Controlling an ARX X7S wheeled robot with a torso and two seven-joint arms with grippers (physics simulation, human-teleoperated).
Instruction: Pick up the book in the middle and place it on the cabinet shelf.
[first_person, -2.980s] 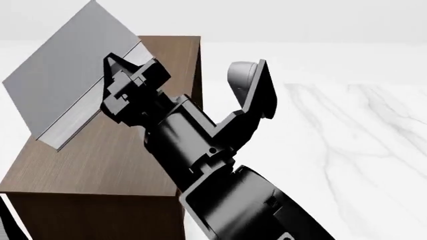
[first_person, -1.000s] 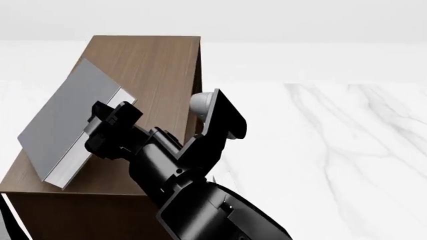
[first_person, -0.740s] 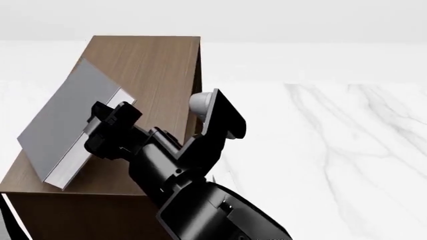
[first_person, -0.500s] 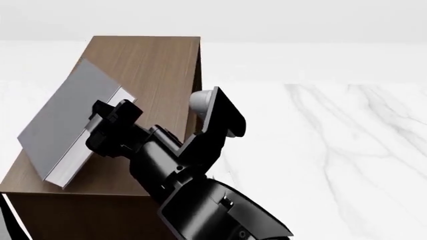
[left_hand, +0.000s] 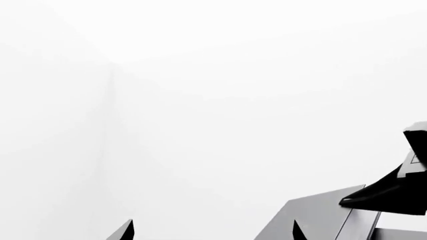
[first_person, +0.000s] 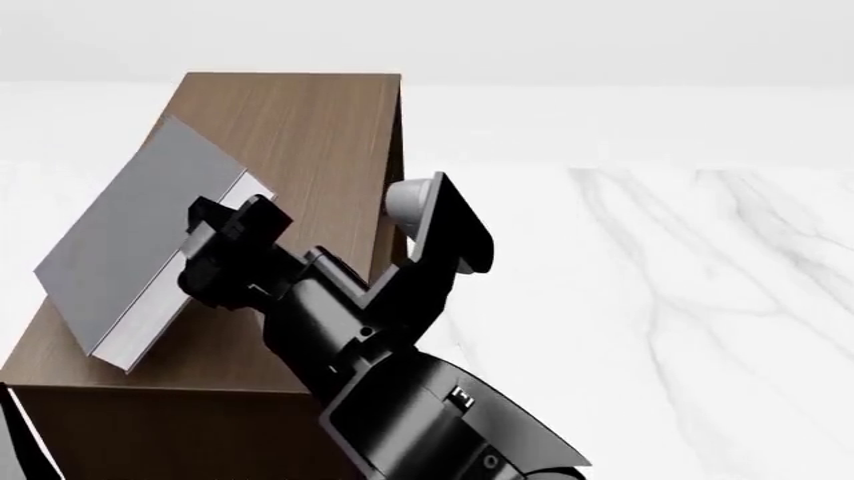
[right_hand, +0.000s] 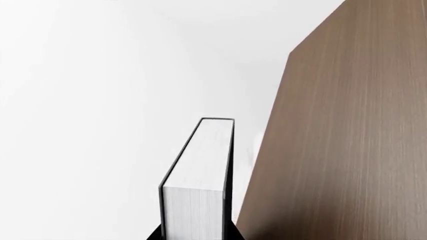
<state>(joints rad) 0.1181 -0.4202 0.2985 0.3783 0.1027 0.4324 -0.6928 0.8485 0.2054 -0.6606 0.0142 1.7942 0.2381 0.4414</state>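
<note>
Placement step: grey hardcover book held tilted over the cabinet top.

In the head view, the right gripper is clamped on the page-edge side of the grey hardcover book, at left of centre in the frame, over the lighter top of the brown wood-grain cabinet. The book appears tilted, one long edge low near the cabinet top and the cover facing up and left; actual contact cannot be confirmed. The right wrist view shows the white page block between the covers, with the cabinet panel beside it at the right of the frame. Recommended procedure: rotate the wrist until the cover lies parallel to the top, lower until the book seats flat and fully inside the cabinet edges, then release and retract. Premature release risks a slide off the left edge. The left gripper shows only two separated fingertips at the bottom of its view, with nothing between them.
</note>
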